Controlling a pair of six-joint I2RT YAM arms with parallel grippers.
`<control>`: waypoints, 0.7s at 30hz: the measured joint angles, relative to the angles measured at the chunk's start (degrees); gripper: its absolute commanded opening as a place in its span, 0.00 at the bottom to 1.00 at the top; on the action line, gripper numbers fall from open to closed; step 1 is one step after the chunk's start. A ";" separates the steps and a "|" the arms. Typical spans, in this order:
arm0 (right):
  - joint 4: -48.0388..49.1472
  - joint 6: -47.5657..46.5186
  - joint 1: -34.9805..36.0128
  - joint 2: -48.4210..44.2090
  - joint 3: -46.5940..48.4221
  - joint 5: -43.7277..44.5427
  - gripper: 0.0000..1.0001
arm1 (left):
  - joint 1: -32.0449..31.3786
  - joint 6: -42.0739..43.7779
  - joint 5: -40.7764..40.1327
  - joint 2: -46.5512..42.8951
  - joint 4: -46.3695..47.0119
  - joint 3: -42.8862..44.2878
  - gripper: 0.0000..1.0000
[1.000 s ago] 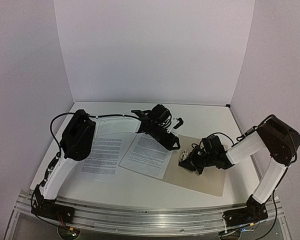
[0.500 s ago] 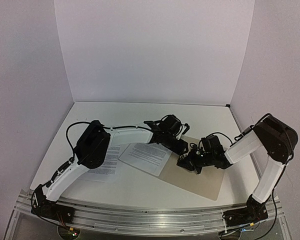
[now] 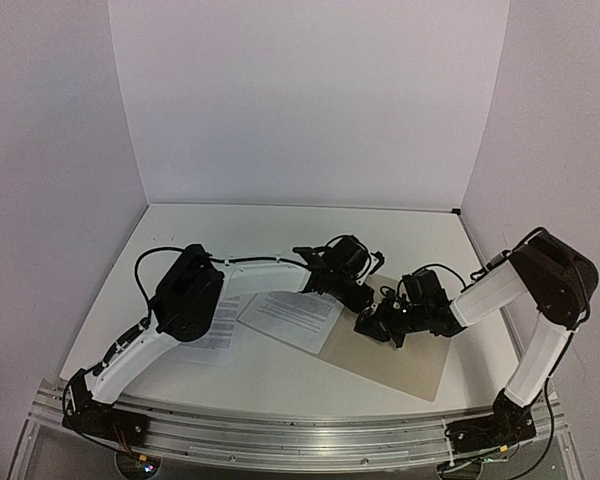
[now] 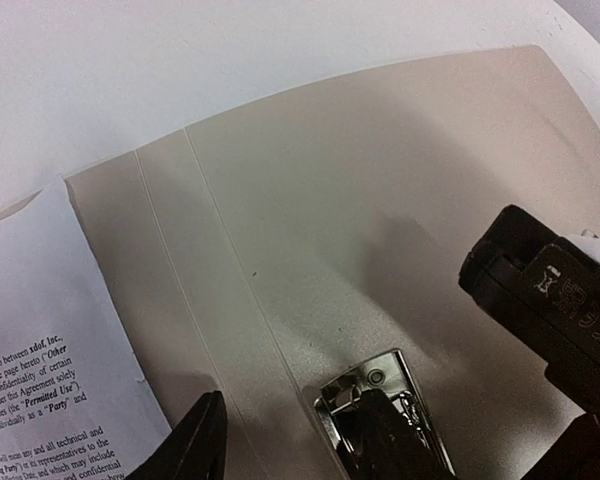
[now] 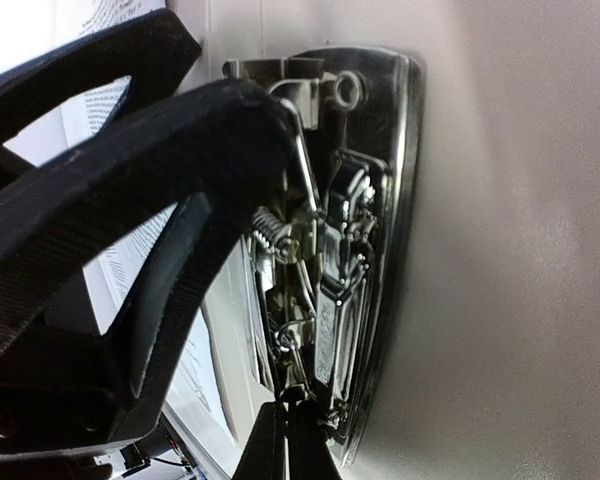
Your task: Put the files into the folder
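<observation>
A: Left claw (image 3: 364, 297) state?
B: Released, jaws part-spread over the folder (image 3: 405, 365). One finger (image 4: 385, 435) sits on the metal fastener (image 5: 345, 230).
A: Right claw (image 3: 370, 327)?
B: Clenched, tips at the fastener's end, facing the left claw. Can't tell if it pinches anything.
A: Files?
B: First sheet (image 3: 292, 318) is just left of the left claw, lying on the folder's left half. Second sheet (image 3: 215, 325) is further left on the desk (image 3: 270, 378), partly under the left arm.

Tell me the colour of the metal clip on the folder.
The metal clip is shiny silver, on the beige folder; right wrist view shows it best.
</observation>
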 measured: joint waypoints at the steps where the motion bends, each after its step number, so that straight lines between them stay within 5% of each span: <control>1: -0.11 0.00 0.00 -0.14 0.00 0.03 0.00 | -0.16 0.16 -0.33 0.03 -0.02 0.02 0.32; 7: -1.08 0.00 0.00 -1.01 -0.04 0.25 0.00 | -1.34 1.03 -2.79 0.04 -0.03 -0.04 0.25; 16: -2.03 -0.50 0.00 -0.18 0.71 -0.27 0.00 | -1.81 -2.49 -2.39 -2.03 2.72 -4.92 0.01; 21: -1.92 -0.48 0.00 -0.02 0.78 -0.29 0.00 | -1.83 -4.40 -2.39 -2.19 2.67 -5.18 0.00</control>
